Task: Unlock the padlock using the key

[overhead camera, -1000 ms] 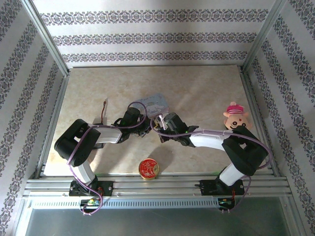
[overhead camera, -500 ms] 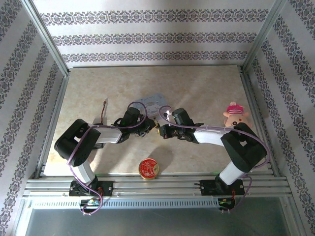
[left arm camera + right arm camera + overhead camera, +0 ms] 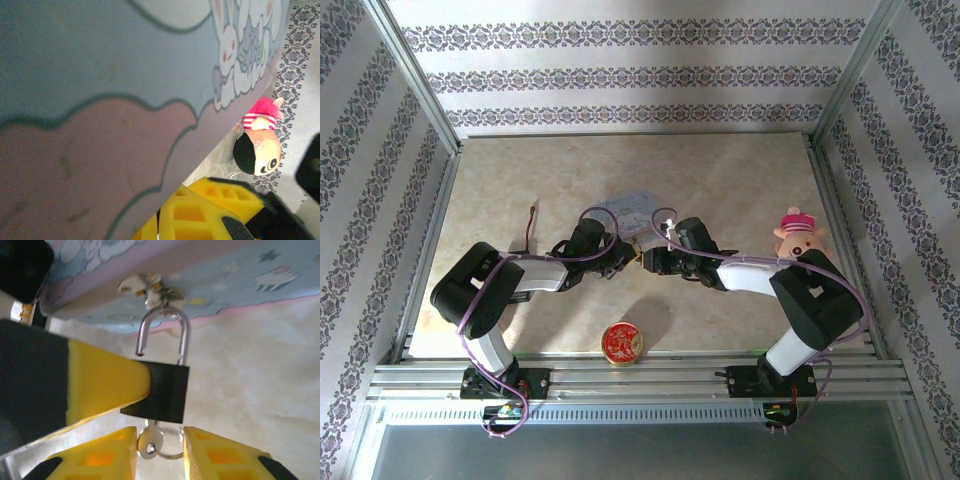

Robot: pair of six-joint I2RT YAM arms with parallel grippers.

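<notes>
The black padlock point(image 3: 161, 392) hangs by its metal shackle point(image 3: 165, 335) from the hasp of the pastel-blue box point(image 3: 225, 285). The shackle's left leg stands free of the body. The silvery key point(image 3: 149, 442), on a thin ring, sits in the padlock's underside. My right gripper point(image 3: 160, 452) is open, one yellow finger on each side of the key head, the left finger touching it. My left gripper point(image 3: 160, 220) is shut on the padlock, and one of its yellow fingers point(image 3: 100, 385) lies over the body's left side. From above, both grippers point(image 3: 628, 258) point(image 3: 648, 260) meet below the box point(image 3: 635, 208).
A round red-and-gold tin point(image 3: 622, 342) sits near the front edge between the arm bases. A pink-hatted plush toy point(image 3: 800, 232) lies at the right, by my right arm's elbow. A small stick-like item point(image 3: 533, 222) lies at the left. Metal frame rails border the table.
My right gripper has opened off the key head, and its wrist has turned and drawn slightly to the right. The left arm has stayed still on the padlock.
</notes>
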